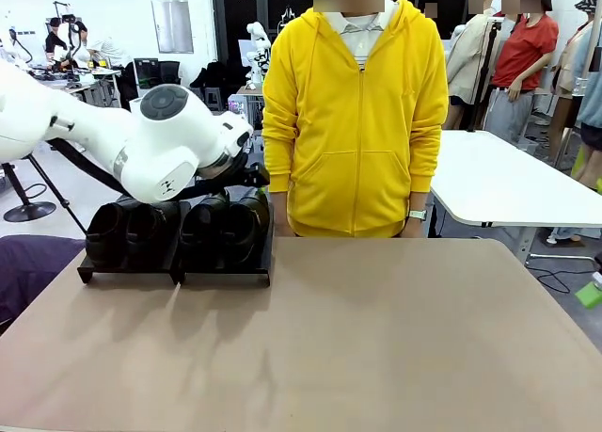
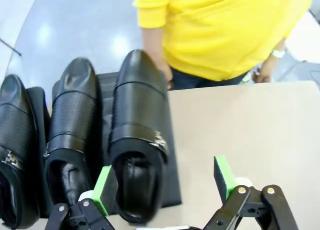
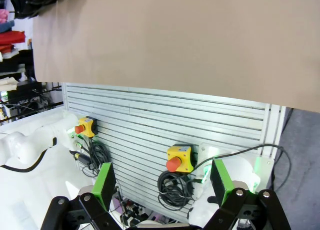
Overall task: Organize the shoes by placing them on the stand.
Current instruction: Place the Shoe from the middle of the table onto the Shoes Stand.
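The left gripper [image 2: 167, 190] stood wide open and empty above the near end of the stand [image 2: 172, 155], its green pads [image 2: 103, 189] straddling the heel of the rightmost shoe [image 2: 139, 120] without gripping it. That shoe, a black slip-on with a small metal buckle on its strap, lay directly below and ahead of the gripper, toe pointing away from it. A second shoe [image 2: 75, 115] sat just beside it on the gripper's left, and a third [image 2: 15, 135], partly cut off by the frame's edge, lay farther left. No brand name or lettering could be read on any of them.

From the front, the left arm [image 1: 160, 140] covered the tops of the shoes [image 1: 226, 227], so their count there was hard to make out; the dark shapes blended into the black stand at the far left of the tan surface [image 1: 376, 338]. A person in a yellow hoodie [image 1: 356, 112] stood at the far edge, one hand [image 2: 162, 69] beside the toe of the rightmost shoe.

The right gripper [image 3: 160, 182] also hung fully open with nothing in it, looking past the surface's edge at a slatted panel [image 3: 165, 120] with two yellow boxes carrying red buttons [image 3: 175, 164].
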Robot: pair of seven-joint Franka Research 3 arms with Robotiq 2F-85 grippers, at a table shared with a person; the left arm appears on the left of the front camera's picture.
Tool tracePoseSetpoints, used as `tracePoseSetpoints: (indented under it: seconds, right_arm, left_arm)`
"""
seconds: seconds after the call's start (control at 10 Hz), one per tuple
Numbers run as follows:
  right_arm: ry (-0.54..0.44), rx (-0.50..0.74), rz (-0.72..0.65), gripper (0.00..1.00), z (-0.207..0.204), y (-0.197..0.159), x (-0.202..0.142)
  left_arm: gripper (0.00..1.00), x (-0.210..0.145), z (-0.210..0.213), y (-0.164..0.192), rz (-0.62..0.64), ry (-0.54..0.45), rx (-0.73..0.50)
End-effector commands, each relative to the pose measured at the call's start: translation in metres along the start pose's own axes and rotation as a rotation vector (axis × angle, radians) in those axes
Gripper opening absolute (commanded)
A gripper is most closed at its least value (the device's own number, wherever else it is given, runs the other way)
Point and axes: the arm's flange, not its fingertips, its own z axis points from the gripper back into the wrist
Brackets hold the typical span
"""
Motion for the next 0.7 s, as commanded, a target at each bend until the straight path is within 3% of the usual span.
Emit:
tracePoseSetpoints:
  seconds: [0.0,0.1,0.3,0.4,0.6]
  right_arm:
    - [-0.003,0.024,0.023,1.00,0.001,0.001,0.000]
    - [-0.003,0.024,0.023,1.00,0.001,0.001,0.000]
    - [-0.003,0.024,0.023,1.00,0.001,0.001,0.000]
    - [-0.003,0.024,0.023,1.00,0.001,0.001,0.000]
    - [-0.003,0.024,0.023,1.00,0.001,0.001,0.000]
  left_arm:
    - [1.00,-0.004,0.057,-0.008,-0.043,0.006,-0.011]
    - [1.00,-0.006,0.086,-0.013,-0.080,0.114,-0.086]
    - [1.00,-0.031,0.150,-0.022,-0.315,0.382,-0.333]
    - [1.00,-0.047,0.179,-0.023,-0.377,0.452,-0.430]
    - [1.00,-0.077,0.218,-0.008,-0.384,0.555,-0.464]
